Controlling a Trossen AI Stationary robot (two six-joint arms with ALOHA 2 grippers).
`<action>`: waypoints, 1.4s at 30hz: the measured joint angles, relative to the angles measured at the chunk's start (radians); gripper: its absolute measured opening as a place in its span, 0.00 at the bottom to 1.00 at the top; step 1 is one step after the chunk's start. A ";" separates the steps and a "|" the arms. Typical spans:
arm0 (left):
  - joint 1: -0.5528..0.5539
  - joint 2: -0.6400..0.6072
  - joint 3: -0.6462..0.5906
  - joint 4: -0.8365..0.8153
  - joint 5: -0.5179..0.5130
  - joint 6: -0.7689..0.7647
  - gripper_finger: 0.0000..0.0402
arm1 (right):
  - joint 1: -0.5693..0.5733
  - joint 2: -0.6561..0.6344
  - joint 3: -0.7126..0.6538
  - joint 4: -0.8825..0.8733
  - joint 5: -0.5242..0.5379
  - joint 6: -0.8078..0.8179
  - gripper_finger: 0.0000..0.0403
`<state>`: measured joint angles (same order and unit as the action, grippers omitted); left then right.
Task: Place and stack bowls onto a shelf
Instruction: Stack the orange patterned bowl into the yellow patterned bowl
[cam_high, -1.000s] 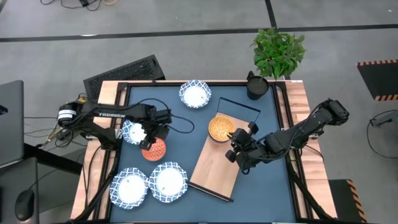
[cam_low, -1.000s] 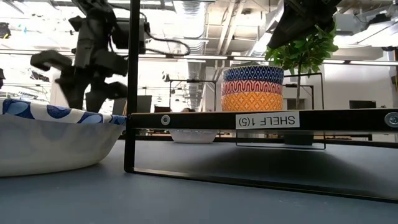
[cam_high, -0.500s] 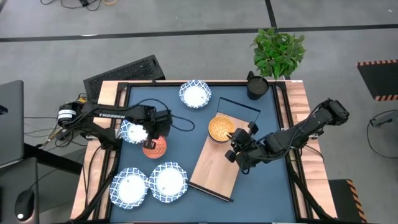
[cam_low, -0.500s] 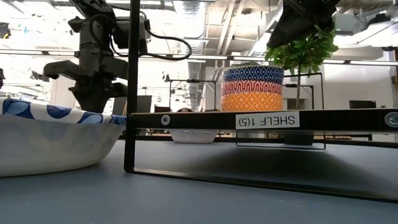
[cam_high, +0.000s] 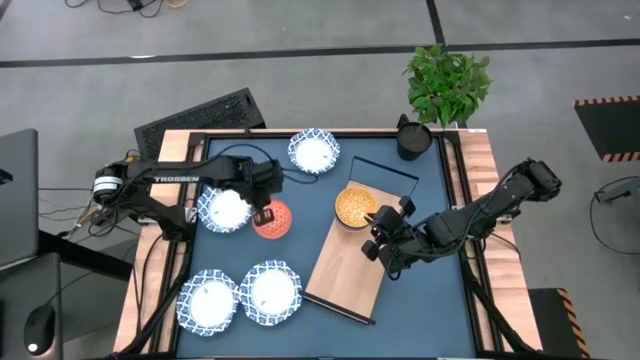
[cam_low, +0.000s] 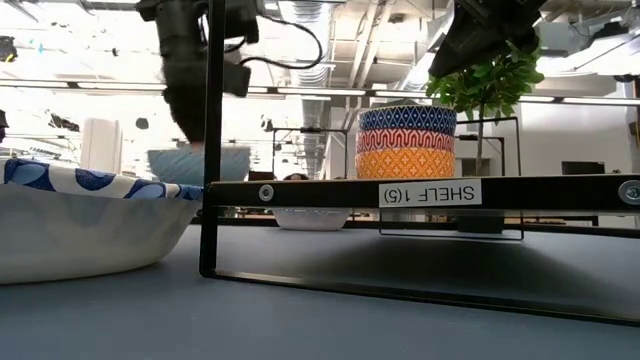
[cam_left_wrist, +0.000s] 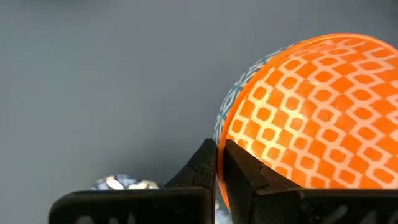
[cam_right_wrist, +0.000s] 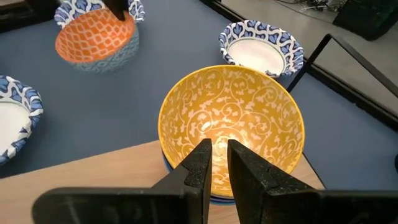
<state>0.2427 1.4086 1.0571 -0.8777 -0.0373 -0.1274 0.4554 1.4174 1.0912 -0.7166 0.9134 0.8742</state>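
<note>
A red-orange bowl (cam_high: 273, 220) with a pale blue outside (cam_low: 197, 164) hangs over the blue table, between the white bowls and the shelf (cam_high: 345, 265). My left gripper (cam_high: 262, 212) is shut on it. A stack of small bowls (cam_low: 406, 142), its top one yellow inside (cam_right_wrist: 230, 124), stands on the far end of the shelf board. My right gripper (cam_right_wrist: 219, 155) hovers above the board just right of and a little in front of that stack, its fingers a narrow gap apart with nothing between them. My left gripper pinches the red-orange bowl's rim (cam_left_wrist: 221, 134) on the side toward the table's left, one finger inside the bowl and one outside. The fingers come from above, pointing down. The bowl is lifted clear of the table with its opening up.
Several wide white bowls with blue rims sit on the table: one at the far side (cam_high: 315, 152), one beside my left gripper (cam_high: 225, 208), two near the front left (cam_high: 208, 302) (cam_high: 270, 292). A dark pot (cam_high: 412, 138) and a plant (cam_high: 448, 82) stand at the far right corner.
My left gripper has shut on the red-orange bowl's rim, lifted the bowl clear of the table and carried it toward the right and far side, nearer the shelf.
</note>
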 joint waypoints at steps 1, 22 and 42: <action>0.006 0.000 0.026 -0.015 0.021 -0.037 0.00 | 0.000 0.000 0.000 -0.001 0.000 0.015 0.20; 0.069 0.264 0.724 -0.167 0.248 -0.224 0.00 | -0.027 -0.173 0.000 -0.087 -0.004 0.098 0.20; 0.091 0.654 1.140 -0.332 0.265 -0.137 0.00 | -0.143 -0.282 0.018 -0.195 -0.055 0.194 0.20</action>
<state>0.3333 2.0623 2.1975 -1.2098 0.2279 -0.2642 0.3124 1.1358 1.1095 -0.9119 0.8585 1.0686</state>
